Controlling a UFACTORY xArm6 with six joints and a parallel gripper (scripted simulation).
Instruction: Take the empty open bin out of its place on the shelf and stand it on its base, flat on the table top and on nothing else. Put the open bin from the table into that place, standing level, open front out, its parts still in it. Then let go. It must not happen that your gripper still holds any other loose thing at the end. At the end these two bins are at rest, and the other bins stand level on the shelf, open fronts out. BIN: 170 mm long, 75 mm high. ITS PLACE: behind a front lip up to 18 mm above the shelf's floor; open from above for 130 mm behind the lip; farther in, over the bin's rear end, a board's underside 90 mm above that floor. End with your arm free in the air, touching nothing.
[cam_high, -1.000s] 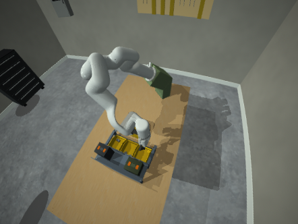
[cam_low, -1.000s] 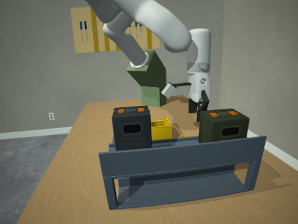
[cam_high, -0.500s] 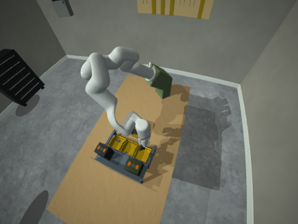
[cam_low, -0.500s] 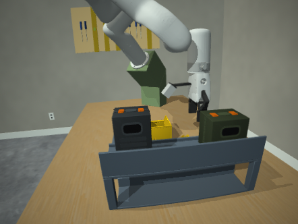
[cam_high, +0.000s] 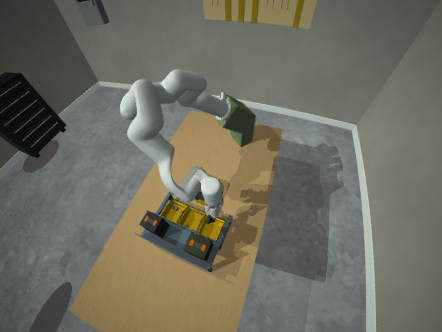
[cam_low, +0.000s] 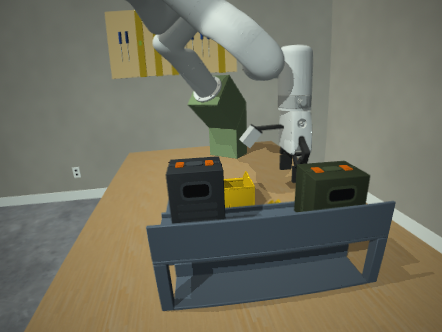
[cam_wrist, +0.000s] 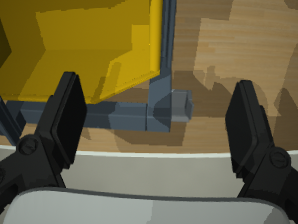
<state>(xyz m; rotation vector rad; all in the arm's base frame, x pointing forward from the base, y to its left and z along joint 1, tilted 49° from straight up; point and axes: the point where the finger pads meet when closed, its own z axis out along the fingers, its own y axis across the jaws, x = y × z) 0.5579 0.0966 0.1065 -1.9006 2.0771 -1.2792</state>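
No text, label, brand, number or sign can be read in any view: the wall poster (cam_low: 150, 47) shows only yellow stripes and small dark marks too blurred to make out, and the orange patches on the black box (cam_low: 195, 189) and green box (cam_low: 331, 186) carry no lettering.

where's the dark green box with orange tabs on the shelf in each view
Top: dark green box with orange tabs, lower centre, at the shelf's near right end.
Exterior: right of centre, on the shelf's top.
Wrist: not in it.
Shared landmark: the open black gripper, beside the yellow bin.
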